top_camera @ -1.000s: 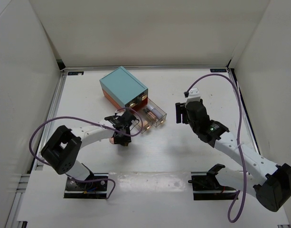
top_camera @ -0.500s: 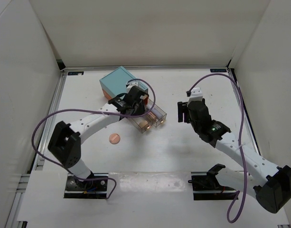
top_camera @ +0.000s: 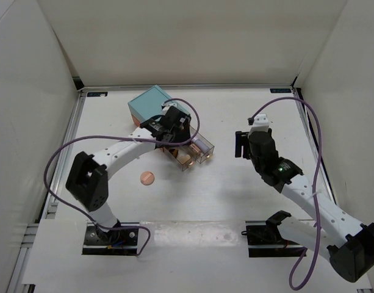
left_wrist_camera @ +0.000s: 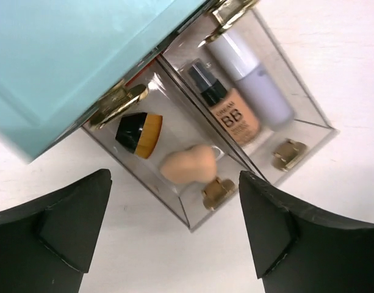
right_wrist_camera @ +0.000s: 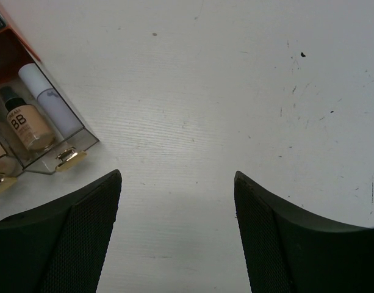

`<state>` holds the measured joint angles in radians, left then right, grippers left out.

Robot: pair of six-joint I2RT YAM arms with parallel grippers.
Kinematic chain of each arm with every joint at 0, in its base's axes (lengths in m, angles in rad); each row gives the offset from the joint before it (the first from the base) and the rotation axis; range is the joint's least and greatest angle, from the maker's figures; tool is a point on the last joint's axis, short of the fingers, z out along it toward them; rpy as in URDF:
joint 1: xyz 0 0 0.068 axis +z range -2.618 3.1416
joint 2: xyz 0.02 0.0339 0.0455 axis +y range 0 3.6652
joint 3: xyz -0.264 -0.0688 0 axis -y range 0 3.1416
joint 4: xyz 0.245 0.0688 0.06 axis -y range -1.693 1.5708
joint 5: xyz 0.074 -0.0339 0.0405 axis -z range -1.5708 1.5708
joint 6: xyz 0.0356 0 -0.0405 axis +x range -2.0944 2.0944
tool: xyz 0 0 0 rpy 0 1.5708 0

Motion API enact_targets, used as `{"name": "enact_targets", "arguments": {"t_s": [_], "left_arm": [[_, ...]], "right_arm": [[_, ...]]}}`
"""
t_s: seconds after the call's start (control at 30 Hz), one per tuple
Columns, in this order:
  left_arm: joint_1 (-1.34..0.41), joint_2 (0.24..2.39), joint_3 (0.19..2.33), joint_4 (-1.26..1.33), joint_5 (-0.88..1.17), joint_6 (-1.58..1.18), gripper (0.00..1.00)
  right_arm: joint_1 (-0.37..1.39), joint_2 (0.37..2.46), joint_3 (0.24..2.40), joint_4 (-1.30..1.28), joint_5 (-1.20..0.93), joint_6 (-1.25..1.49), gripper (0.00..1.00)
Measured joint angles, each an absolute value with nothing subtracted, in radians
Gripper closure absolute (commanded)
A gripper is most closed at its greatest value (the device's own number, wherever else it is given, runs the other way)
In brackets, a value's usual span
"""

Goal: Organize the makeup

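Drawers (left_wrist_camera: 284, 131) stand open from the teal box (left_wrist_camera: 71, 55): beige sponge (left_wrist_camera: 188, 165) with a short brush (left_wrist_camera: 138, 134) in one, foundation bottle (left_wrist_camera: 230, 116) beside white tube (left_wrist_camera: 254, 85) in the other, sorted by kind, we judge. Left gripper (left_wrist_camera: 174, 213) hangs above them, released and empty, and right gripper (right_wrist_camera: 176, 201) is likewise spread over bare table (right_wrist_camera: 235, 91). Peach puff (top_camera: 147, 177) lies loose near the drawers, and we take it as the next piece to stow.

The left pincer (left_wrist_camera: 174, 204) and the right pincer (right_wrist_camera: 176, 189) both gape wide.
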<state>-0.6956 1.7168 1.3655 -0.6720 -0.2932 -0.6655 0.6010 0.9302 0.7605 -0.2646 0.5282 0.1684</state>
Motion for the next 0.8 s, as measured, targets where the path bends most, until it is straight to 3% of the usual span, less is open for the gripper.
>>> {"name": "enact_targets", "arguments": {"t_s": [0.3,0.5,0.67,0.8], "left_arm": [[-0.672,1.397,1.132,-0.719,-0.295,-0.74,0.02],[-0.576,1.346,0.9,-0.812,-0.31,-0.89,0.02],[-0.498,1.334,0.78,-0.816,-0.318,-0.994,0.15],[-0.455,1.323,0.73,-0.775,-0.317,-1.03,0.32]], "right_arm": [[0.599,0.932,0.74,-0.263,0.511,0.169,0.23],[0.597,0.965,0.738,-0.262,0.485,0.169,0.23],[0.597,0.99,0.738,-0.262,0.458,0.178,0.23],[0.596,0.992,0.738,-0.262,0.443,0.182,0.23]]}}
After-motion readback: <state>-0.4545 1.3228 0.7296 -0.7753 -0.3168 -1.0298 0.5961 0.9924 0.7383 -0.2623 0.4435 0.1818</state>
